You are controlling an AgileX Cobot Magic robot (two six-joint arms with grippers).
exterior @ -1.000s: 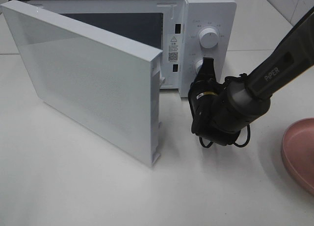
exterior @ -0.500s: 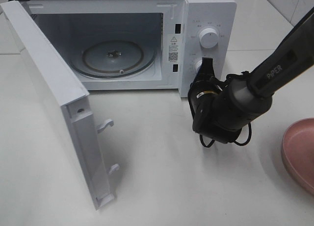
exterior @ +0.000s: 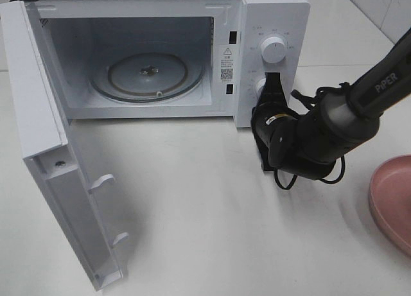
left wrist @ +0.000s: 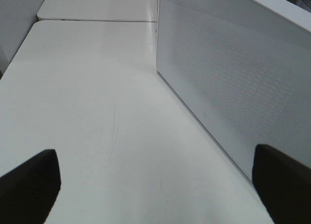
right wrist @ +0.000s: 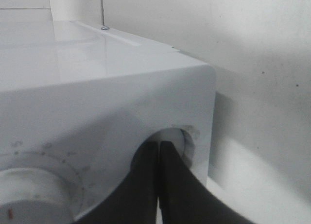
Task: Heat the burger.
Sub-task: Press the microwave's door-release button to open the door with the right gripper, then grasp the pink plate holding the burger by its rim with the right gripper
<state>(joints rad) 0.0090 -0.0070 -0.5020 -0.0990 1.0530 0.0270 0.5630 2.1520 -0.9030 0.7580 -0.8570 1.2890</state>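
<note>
Two right gripper point(exterior: 273, 81) jaws, pressed together, touched the microwave's point(exterior: 276, 13) lower knob point(right wrist: 183, 139); backing straight off should avoid twisting it; left gripper point(left wrist: 156, 183) spread.

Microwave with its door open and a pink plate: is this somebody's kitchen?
Probably not a home kitchen: more likely a robot test bench set up like one. A white microwave and a pink plate stand on a plain white table, and a black robot arm reaches toward the microwave.

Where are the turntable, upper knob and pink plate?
turntable point(exterior: 122, 78), exterior high view, glass left of hub.
upper knob point(exterior: 273, 50), exterior high view, its face.
pink plate point(exterior: 390, 196), exterior high view, bare inside.
</note>
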